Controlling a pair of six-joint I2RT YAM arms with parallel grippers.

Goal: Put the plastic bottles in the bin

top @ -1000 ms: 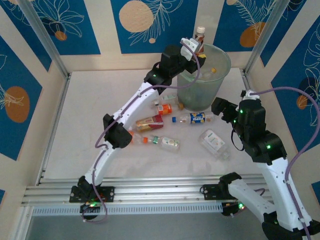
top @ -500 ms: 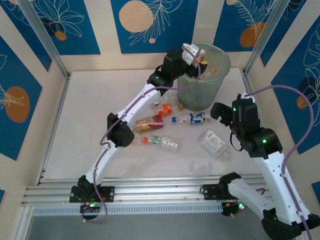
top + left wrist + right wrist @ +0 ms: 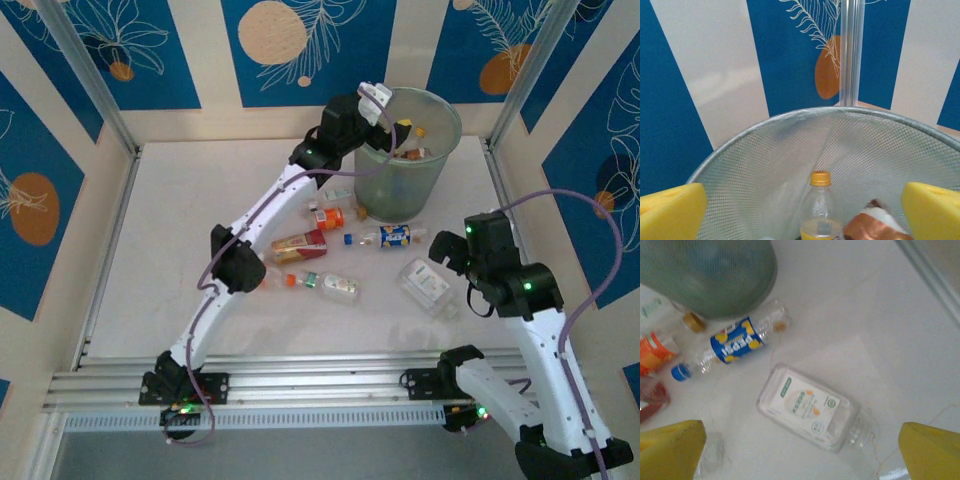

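While hanging the left pincer (image 3: 801,212) spread and empty above the bin (image 3: 790,116) with an orange-capped bottle (image 3: 820,205) inside, aims the right pincer (image 3: 800,452), likewise released, at the white-labelled bottle (image 3: 807,407) on the counter (image 3: 865,300), likely the next pickup.

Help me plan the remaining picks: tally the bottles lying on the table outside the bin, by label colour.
Blue-label bottle: 1
Orange-label bottle: 1
Red-label bottle: 1
White or greenish-label bottles: 3
Total: 6 in plain view
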